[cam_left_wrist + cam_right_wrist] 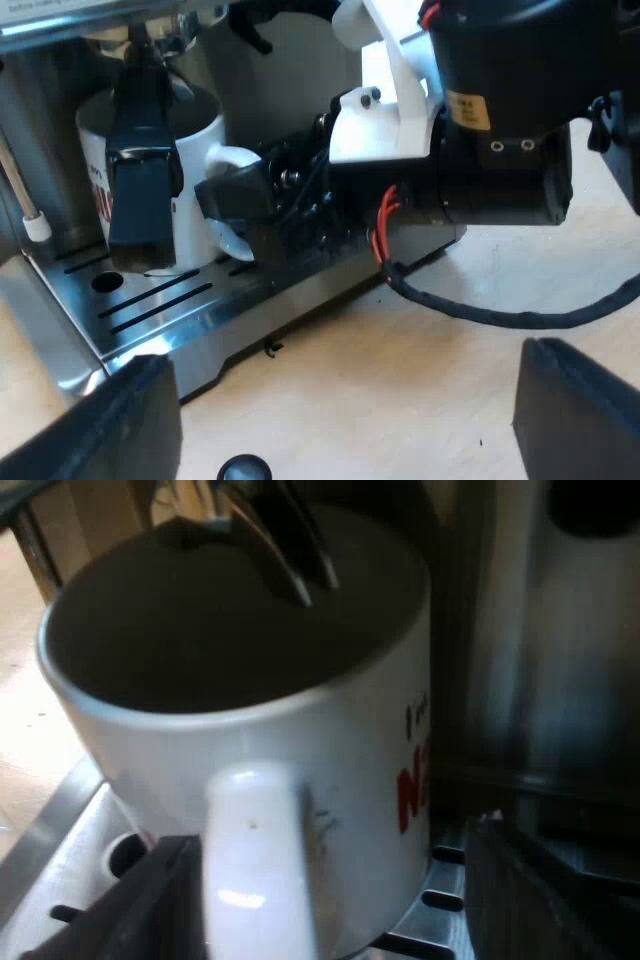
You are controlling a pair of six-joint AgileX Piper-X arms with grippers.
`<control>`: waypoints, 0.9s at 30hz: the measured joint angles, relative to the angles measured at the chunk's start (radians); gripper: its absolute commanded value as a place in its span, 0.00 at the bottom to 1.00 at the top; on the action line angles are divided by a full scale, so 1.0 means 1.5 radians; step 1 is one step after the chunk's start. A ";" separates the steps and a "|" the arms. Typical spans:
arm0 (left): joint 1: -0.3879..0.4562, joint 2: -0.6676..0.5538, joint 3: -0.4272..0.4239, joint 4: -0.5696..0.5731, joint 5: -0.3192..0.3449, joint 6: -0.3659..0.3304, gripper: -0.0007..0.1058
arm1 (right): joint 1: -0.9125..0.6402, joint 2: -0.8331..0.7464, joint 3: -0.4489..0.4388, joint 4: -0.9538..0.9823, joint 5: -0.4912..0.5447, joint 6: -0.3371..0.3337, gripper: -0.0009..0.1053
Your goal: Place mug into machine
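One mug (340, 730) stands upright, handle facing right gripper (335, 910).

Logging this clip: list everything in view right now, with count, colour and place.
mug: one, white with red lettering, on the machine's tray
coffee machine: one, silver metal, behind and under the mug
holder handle: one, dark, at the machine's front, before the mug
thin rod: one, metal with white tip, beside the mug
small round thing: one, black, on the table; cannot tell what
table: one, light wood
right pincer: one, black, open, fingers either side of the mug's handle
left pincer: one, black, open, over the table
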 measured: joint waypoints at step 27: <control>0.000 -0.001 -0.112 0.003 0.026 0.000 0.66 | 0.097 -0.272 0.000 0.315 0.048 0.032 0.52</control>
